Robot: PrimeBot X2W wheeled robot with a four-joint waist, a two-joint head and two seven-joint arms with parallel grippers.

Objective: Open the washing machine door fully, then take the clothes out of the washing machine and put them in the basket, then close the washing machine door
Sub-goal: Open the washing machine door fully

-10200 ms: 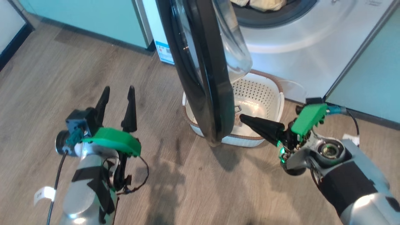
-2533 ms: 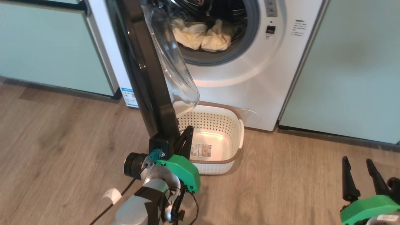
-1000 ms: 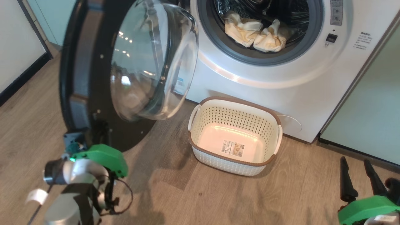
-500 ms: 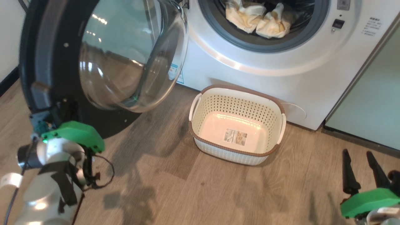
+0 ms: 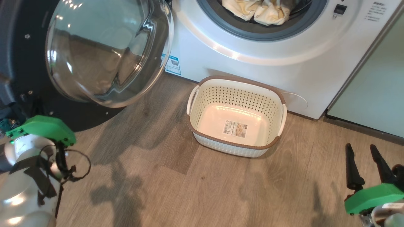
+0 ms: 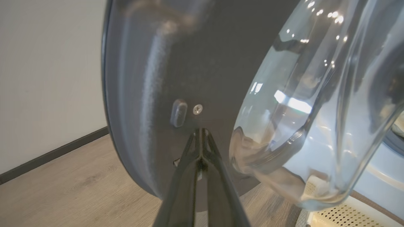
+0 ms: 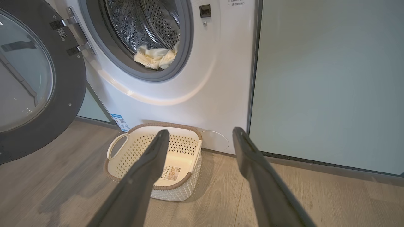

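The washing machine door [image 5: 22, 63] stands swung wide to the left, its glass bowl [image 5: 104, 53] bulging toward me. My left gripper [image 6: 200, 134] is shut with nothing in it, its tips against the door's dark inner ring [image 6: 189, 63] just below a screw. The white washing machine [image 5: 252, 69] shows its open drum with pale yellow clothes [image 5: 255, 9] lying at the front; the right wrist view also has these clothes [image 7: 154, 58]. The empty basket [image 5: 227, 146] sits on the floor before the machine. My right gripper [image 5: 360, 146] hovers open at lower right, well away from the basket [image 7: 176, 189].
Pale green cabinets [image 5: 378, 94] flank the machine on the right. A white wall with a dark skirting [image 6: 47, 78] runs behind the door. Wooden floor [image 5: 189, 189] spreads between my arms and the basket. A blue label [image 5: 173, 64] marks the machine's lower left corner.
The door has swung further open to the left with my shut left gripper against it. The head camera has shifted too. My right gripper has opened and moved aside to the right.
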